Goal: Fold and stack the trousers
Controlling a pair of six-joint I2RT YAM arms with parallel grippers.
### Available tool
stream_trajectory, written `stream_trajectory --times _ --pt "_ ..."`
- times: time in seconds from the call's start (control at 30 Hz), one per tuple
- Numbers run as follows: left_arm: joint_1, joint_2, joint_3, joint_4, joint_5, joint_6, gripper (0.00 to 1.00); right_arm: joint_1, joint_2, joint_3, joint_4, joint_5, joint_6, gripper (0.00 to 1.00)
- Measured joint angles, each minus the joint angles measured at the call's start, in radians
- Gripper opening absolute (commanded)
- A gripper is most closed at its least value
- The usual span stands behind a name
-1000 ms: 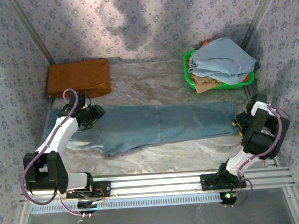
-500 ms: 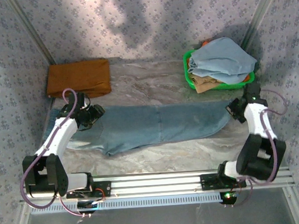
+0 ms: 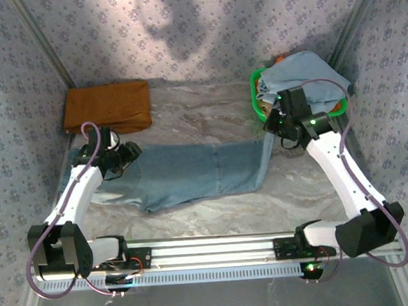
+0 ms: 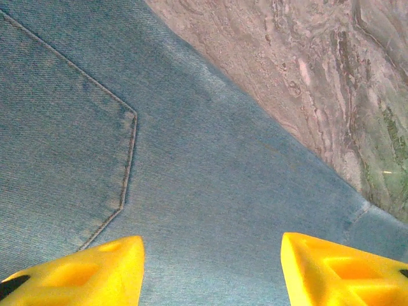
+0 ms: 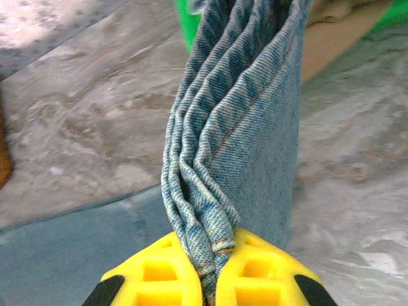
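Arm pose: the right gripper (image 5: 213,258), reaching inward beside a green plastic basket (image 3: 254,101), clamped the bunched leg ends of the mid-blue denim jeans (image 3: 191,171). The left gripper (image 4: 213,255), jaws apart, stood over their back pocket. The jeans lay across a marbled grey tabletop (image 3: 201,111) between floral-patterned walls (image 3: 182,29).

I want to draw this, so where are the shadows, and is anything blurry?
Top view: big dark shadows on the back wall. Right wrist view: jeans sharp, table behind them a bit soft. Left wrist view: jeans weave crisp, no glare.
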Motion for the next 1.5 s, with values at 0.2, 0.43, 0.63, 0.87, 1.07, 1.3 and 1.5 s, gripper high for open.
stream_trajectory --times 0.2,0.43,0.63,0.87,1.07,1.3,1.5 --pt "0.023 -0.026 0.000 -0.017 0.020 0.007 0.59 0.169 0.107 0.145 -0.003 0.034 0.034 0.00" --pt "0.060 -0.039 0.000 -0.021 0.041 0.011 0.59 0.351 0.241 0.273 0.001 0.052 0.060 0.00" --pt "0.080 -0.043 -0.015 -0.021 0.056 0.014 0.59 0.490 0.362 0.328 0.018 0.055 0.082 0.00" --pt "0.082 -0.043 -0.020 -0.020 0.064 0.018 0.59 0.582 0.520 0.367 0.054 0.037 0.120 0.00" --pt "0.092 -0.043 -0.023 -0.020 0.075 0.018 0.59 0.624 0.637 0.428 0.063 0.023 0.143 0.00" --pt "0.104 -0.044 -0.031 -0.021 0.082 0.022 0.60 0.679 0.712 0.465 0.078 -0.004 0.175 0.00" --pt "0.113 -0.049 -0.053 -0.020 0.082 0.026 0.60 0.719 0.772 0.473 0.097 -0.035 0.202 0.00"
